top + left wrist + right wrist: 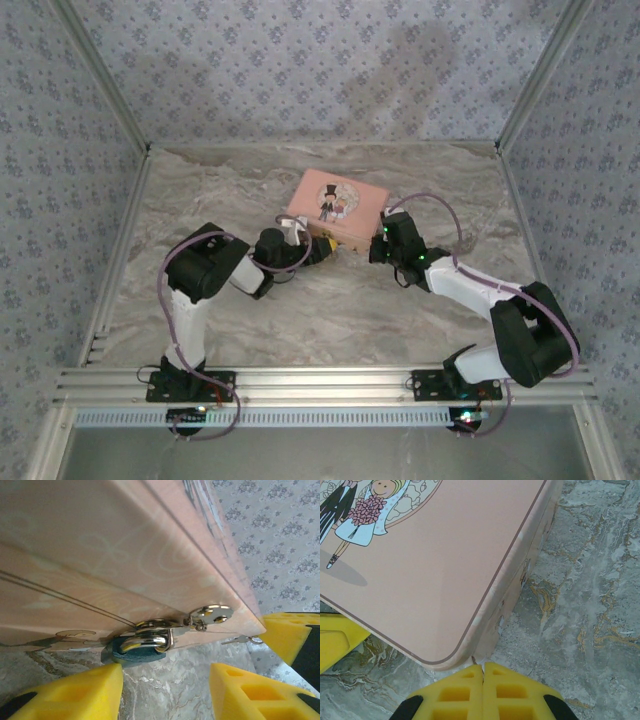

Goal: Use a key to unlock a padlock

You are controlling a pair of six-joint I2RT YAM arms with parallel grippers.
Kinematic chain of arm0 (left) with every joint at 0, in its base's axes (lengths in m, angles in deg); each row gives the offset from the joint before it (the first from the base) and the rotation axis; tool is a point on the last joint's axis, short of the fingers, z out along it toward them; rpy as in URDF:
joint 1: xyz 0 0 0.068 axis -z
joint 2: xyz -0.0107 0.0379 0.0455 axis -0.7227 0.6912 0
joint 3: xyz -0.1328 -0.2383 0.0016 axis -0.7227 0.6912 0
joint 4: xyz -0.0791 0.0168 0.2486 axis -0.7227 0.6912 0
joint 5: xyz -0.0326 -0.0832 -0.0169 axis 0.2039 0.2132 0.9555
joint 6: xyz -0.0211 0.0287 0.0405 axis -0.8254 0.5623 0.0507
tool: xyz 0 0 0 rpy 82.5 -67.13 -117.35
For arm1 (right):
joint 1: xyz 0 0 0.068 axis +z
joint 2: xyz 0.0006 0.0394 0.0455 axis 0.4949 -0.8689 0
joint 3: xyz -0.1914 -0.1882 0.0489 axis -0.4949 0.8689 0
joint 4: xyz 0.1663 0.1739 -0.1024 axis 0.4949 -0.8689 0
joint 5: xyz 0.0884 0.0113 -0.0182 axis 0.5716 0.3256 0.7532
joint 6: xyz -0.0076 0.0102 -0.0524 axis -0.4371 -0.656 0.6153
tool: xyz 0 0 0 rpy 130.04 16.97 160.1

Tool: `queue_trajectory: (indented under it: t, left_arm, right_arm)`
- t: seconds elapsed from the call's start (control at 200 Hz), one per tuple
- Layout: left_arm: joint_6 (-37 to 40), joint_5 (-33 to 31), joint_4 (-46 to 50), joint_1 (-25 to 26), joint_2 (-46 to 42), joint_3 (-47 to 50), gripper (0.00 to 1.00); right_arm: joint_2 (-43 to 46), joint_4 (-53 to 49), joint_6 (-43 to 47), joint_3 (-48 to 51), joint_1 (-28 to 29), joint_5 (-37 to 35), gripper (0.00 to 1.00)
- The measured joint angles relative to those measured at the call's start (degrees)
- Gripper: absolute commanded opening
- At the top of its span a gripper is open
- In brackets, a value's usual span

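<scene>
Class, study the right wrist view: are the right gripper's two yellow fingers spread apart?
No, the right gripper has its yellow fingers pressed together, just below the rounded corner of the pink box.

The top external camera looks down from above and behind the arm bases (pixel 190 385) over the whole table (pixel 350 310). The left wrist camera sits low, very close to the pink box (pixel 125 555), facing its padlock (pixel 139 650), seemingly tilted. The right wrist camera looks steeply down on a lid corner. All share the box, mid-frame from above.

pink box (pixel 336 208) standing centre, padlock (pixel 132 656) close against its front wall, bare table (pixel 200 190) behind and left
</scene>
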Motion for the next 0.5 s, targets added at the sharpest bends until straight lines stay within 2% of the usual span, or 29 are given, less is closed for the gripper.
queue_trajectory:
  t: [0.155,0.28,0.5]
  left_arm:
    - [0.0,0.1,-0.6,0.0,0.2,0.1,0.5]
    - [0.7,-1.6,-0.9,0.0,-1.7,2.8,0.54]
    - [5.5,-5.2,7.7,-0.7,-8.2,6.0,0.55]
  right_arm:
    - [0.0,0.0,0.0,0.0,0.0,0.0,0.0]
    - [0.0,0.0,0.0,0.0,0.0,0.0,0.0]
    - [0.0,0.0,0.0,0.0,0.0,0.0,0.0]
